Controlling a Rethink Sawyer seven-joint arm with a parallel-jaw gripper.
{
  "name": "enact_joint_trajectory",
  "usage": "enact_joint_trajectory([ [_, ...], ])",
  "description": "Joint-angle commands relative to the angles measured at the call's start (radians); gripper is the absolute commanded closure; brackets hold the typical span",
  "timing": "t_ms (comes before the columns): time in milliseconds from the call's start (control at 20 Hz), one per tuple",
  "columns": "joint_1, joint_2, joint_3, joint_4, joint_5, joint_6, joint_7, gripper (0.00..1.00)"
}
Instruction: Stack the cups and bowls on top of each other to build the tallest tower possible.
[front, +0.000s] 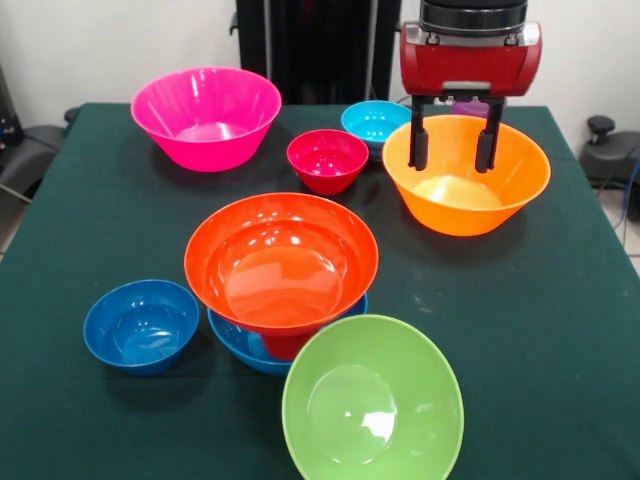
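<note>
On the left of the green table (560, 330), a small dark blue bowl (141, 325) is seen standing alone, with a large pink bowl (206, 117) well behind it; both are judged unused stock. At centre, the tower (282, 275) is found: a sky-blue bowl (232, 342) at the base, an orange-red cup (287, 345) (barely visible) upon it, and a red-orange bowl (281, 262) resting on top. A lime green bowl (372, 401) lies just in front. Behind, a magenta-red bowl (327, 160) and a cyan bowl (375, 122) are noted. At right, the gripper (451, 148) is held over the orange bowl (466, 173), fingers spread and empty, presumably for a rim grasp.
</note>
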Motion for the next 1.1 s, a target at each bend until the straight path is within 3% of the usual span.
enact_joint_trajectory([
  [50, 0.049, 0.08, -0.054, 0.104, -0.001, -0.057, 0.16, 0.0],
  [1100, 0.144, 0.021, -0.123, 0.11, 0.091, 0.016, 0.171, 0.0],
])
